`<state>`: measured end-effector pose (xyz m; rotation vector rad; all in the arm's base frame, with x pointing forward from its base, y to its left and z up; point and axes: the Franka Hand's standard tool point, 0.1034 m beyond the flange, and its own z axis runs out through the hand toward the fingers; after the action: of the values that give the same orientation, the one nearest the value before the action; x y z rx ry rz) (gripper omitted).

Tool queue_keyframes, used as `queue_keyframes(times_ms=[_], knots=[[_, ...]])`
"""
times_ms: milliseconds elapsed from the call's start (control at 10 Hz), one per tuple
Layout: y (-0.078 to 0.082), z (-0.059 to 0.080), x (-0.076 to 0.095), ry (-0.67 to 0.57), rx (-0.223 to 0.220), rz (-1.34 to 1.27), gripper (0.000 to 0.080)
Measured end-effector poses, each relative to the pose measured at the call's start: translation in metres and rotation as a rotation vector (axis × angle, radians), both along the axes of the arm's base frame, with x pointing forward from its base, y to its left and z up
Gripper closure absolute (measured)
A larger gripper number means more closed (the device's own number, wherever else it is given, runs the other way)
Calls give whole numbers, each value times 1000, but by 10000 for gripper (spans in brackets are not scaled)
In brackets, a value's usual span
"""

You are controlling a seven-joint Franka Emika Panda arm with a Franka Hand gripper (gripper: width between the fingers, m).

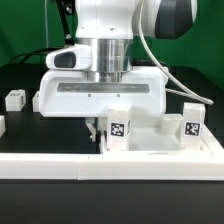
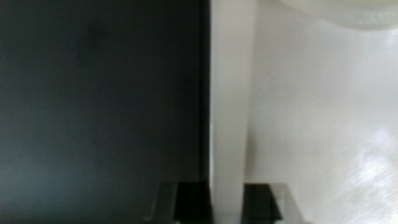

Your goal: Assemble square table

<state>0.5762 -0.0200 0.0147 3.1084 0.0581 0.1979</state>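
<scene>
text: none legible | numbers, brands: none | signs: black-and-white marker tags (image 1: 191, 127) (patterns only, no letters) on centre leg block (image 1: 117, 143), lower middle; right leg block (image 1: 192, 139), right edge; left leg block (image 1: 14, 99), left edge | wrist view: nothing to read

Arm (image 1: 110, 40) hides part of table top (image 1: 150, 140); hand (image 2: 226, 205) fingertips (image 2: 191, 205) partly hidden; wrist view blurred.
</scene>
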Motion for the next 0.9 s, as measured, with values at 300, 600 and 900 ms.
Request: queue_keyframes(times_ms=[300,600,900], knots=[[0,0,0,0,0,-2,741],[0,0,0,0,0,-3,741],[-2,1,-1,-7,-1,-12,739]])
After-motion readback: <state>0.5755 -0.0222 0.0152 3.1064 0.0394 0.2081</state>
